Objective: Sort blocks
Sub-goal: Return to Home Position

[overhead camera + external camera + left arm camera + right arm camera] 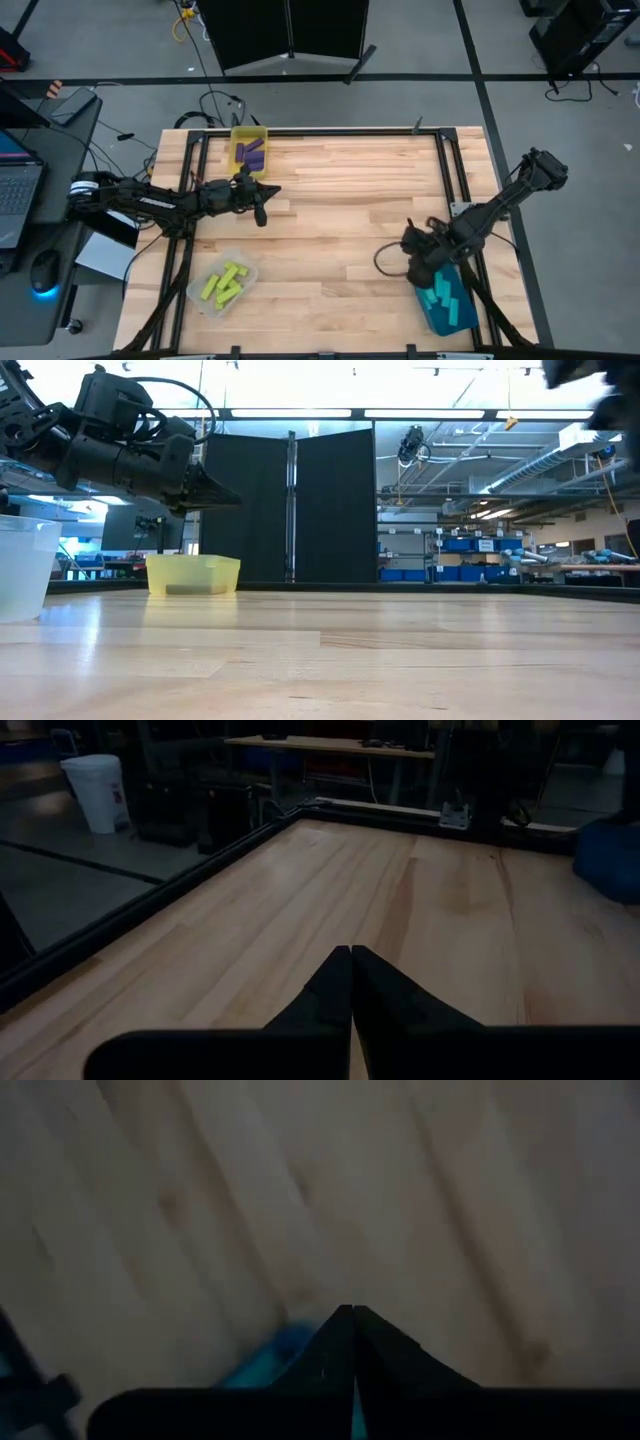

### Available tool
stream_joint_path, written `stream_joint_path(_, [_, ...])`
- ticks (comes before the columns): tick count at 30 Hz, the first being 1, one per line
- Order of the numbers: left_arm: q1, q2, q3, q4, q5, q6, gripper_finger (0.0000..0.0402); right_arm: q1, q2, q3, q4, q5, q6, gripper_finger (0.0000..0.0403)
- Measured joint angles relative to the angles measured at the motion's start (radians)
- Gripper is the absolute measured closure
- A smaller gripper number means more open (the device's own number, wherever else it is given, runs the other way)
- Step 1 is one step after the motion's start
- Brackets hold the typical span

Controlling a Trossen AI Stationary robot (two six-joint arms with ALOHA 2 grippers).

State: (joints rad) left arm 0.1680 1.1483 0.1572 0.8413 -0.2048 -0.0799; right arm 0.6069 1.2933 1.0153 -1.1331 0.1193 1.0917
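Purple blocks [252, 155] lie in the yellow bin [236, 135] at the table's far left. Yellow-green blocks [225, 285] lie in the clear bin [200, 300] near the front left. Cyan blocks [445, 295] lie in the teal bin [462, 322] at the front right. My left gripper [262, 212] hovers shut and about level, just right of the yellow bin, holding nothing [350, 950]. My right gripper [422, 265] points down over the teal bin's far left corner, shut, with nothing between its fingers [352, 1312]; a cyan patch [268, 1362] shows blurred below it.
A black frame [445, 180] runs along the table's far, left and right sides. Bare wood [340, 220] lies between the three bins. In the low view the yellow bin [193, 573] and the clear bin [25, 565] stand at the left.
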Motion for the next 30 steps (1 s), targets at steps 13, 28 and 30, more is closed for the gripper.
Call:
stream_joint_path(13, [0.000,0.000,0.000,0.006,0.001,0.032,0.0385,-0.401,-0.071,0.000,0.344,0.078,-0.795,0.0397])
stream_joint_path(28, [0.000,0.000,0.000,0.006,0.000,0.051,0.0385,-0.721,-0.070,-0.191,1.008,-0.094,-1.223,0.0398])
stream_joint_path(30, [0.000,0.000,0.000,0.007,0.000,0.052,0.0385,-0.735,-0.072,-0.240,1.111,-0.095,-1.246,0.0398])
